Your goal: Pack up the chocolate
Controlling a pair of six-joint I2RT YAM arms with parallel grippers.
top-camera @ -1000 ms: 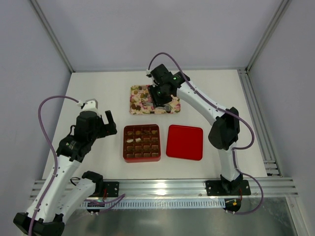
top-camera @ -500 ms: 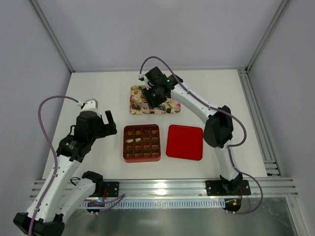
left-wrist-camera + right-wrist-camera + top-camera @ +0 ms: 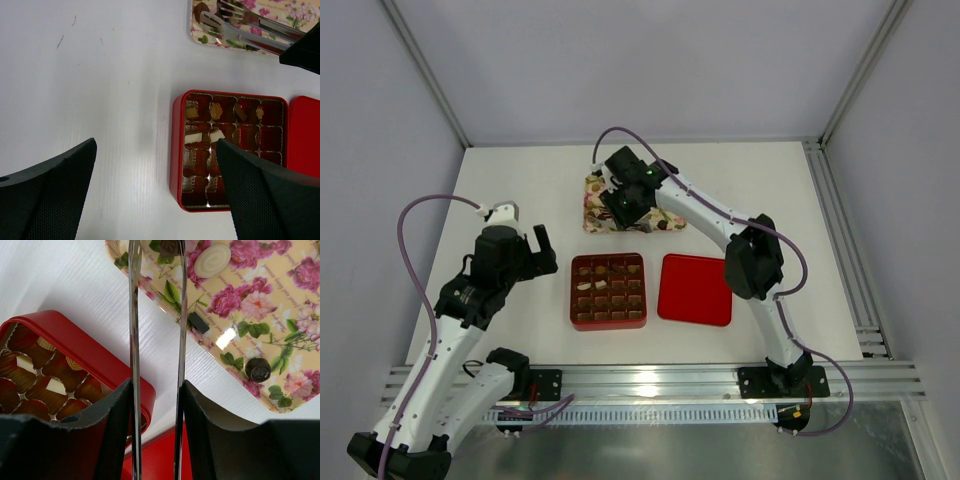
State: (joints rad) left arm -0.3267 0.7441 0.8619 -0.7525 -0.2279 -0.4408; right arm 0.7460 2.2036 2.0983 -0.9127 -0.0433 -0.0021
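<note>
My right gripper [image 3: 156,390] is shut on metal tongs [image 3: 134,315], whose two arms stand a little apart. It hangs over the left part of the floral tray [image 3: 592,215]. The tongs' tips reach a dark chocolate [image 3: 170,246] at the tray's corner; whether they pinch it I cannot tell. More chocolate lies on the tray: a whitish round piece [image 3: 212,260], a dark round piece [image 3: 258,370] and a small dark square [image 3: 198,322]. The red box [image 3: 175,150] holds several pieces, among them a tan shell [image 3: 216,110] and a white square [image 3: 193,138]. My left gripper [image 3: 156,150] is open and empty, above the table left of the box.
The red lid [image 3: 695,290] lies flat right of the box [image 3: 572,292]. The tray [image 3: 270,315] sits just behind the box. Metal frame rails run along the table's right side and near edge.
My right arm has carried the tongs a little leftward over the tray, from around its middle to its left part. The left arm has not moved.
</note>
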